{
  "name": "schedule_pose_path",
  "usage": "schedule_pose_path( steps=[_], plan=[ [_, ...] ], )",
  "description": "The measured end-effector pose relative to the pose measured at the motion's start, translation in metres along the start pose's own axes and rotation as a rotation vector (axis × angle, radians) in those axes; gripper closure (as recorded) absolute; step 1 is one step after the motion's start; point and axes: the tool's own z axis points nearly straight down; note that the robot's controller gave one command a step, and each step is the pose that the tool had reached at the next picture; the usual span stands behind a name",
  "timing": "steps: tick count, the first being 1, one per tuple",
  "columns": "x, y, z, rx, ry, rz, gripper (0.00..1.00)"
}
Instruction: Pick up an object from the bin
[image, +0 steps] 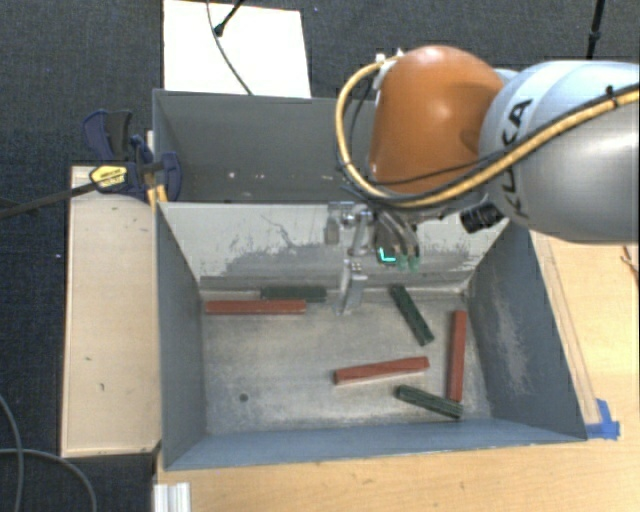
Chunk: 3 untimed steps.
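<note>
Lying right of tool (354, 288), tilted green stick (411, 314)

Six slim, flat sticks lie on the floor of the grey bin (250, 410), three red and three dark green. The left red stick (255, 308) lies level along the foot of the back wall. The back green stick (295, 294) lies parallel and just behind it. Right of centre, the slanted green stick (411, 314) runs diagonally from the back wall toward the front. The upright red stick (457, 355) lies lengthwise by the right wall. The middle red stick (381, 372) lies nearly level. Just beside it, toward the front, the front green stick (429, 401) lies slightly tilted.
</note>
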Motion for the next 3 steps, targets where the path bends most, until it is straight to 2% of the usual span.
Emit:
schedule_pose_path(
  steps=[1, 2, 3],
  plan=[
    [0.074, -0.065, 0.147, 0.001, 0.005, -0.118, 0.00],
    [0.056, -0.103, 0.174, 0.002, -0.003, -0.152, 0.00],
    [0.057, -0.100, 0.172, 0.000, -0.004, -0.151, 1.00]
  ],
)
